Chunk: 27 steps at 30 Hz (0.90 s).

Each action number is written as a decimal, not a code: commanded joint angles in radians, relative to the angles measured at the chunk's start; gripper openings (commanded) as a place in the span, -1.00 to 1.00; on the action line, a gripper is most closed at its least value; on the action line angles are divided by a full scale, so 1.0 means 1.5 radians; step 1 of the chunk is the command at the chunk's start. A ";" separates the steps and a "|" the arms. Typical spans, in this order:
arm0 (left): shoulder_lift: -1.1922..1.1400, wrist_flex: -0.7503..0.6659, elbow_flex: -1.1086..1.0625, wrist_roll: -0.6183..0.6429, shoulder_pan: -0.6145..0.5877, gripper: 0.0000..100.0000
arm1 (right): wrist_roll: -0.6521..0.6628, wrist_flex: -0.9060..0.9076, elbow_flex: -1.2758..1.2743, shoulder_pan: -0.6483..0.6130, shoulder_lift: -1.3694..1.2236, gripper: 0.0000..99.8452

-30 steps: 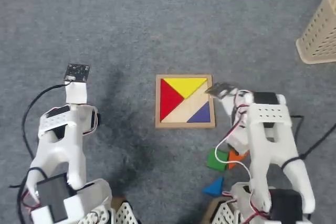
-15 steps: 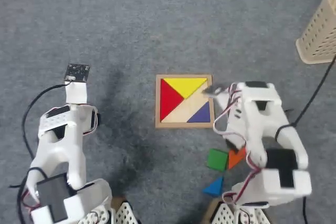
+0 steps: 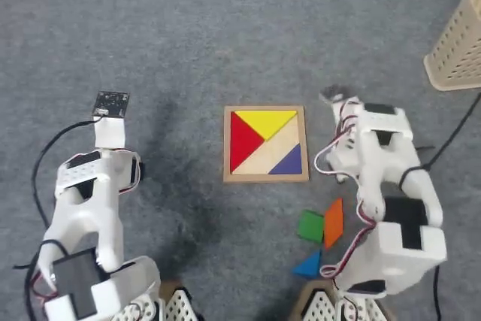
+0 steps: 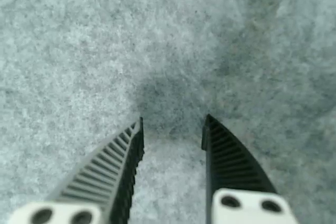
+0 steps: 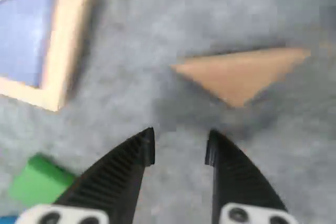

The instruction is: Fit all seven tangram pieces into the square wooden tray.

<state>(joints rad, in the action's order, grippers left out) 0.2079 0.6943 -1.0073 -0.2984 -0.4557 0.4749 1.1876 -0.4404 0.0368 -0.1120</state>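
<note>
Worktop (image 3: 188,50) carried the square wooden tray (image 3: 265,178), part filled, gap open for the rest; right pincer (image 5: 178,140) hung released, empty, near a tan triangle (image 5: 241,74), probably the next pick; left pincer (image 4: 173,124) released, parked aside over worktop.
</note>
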 commanded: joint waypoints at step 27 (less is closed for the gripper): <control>0.036 -0.010 0.002 -0.006 0.001 -0.65 | 0.053 0.036 -0.145 -0.048 0.005 -0.61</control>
<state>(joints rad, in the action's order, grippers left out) 0.2079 0.6943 -1.0073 -0.2984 -0.4557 0.5746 1.2965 -0.7089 -0.1059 -0.0245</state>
